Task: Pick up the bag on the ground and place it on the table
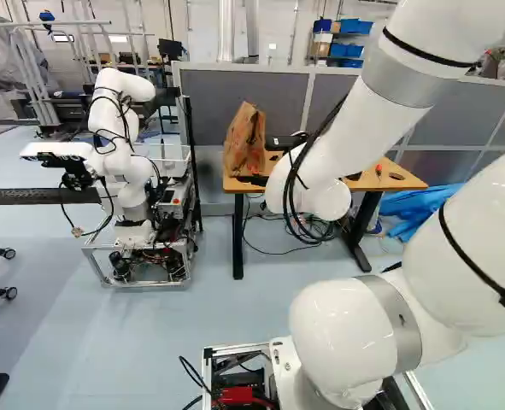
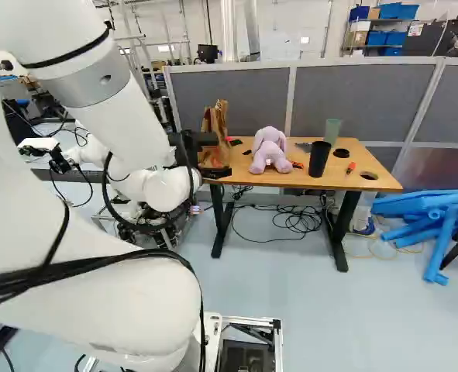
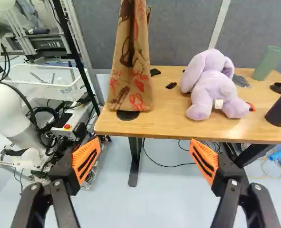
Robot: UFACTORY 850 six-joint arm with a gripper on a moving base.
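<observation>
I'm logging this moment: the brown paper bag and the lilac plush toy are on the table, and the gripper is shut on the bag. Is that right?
Not the last part: the gripper is open. The wrist view shows its fingers wide apart, neither touching the brown paper bag. The bag and the lilac plush toy are on the table, as you say.

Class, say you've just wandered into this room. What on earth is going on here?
A white robot arm holds its open pincer out in front of a wooden table, with nothing gripped between the fingers. The patterned brown paper bag stands on the table near one end, and a lilac plush toy sits further along. Since the job is to get the bag from the ground onto the table, the placing looks done.
</observation>
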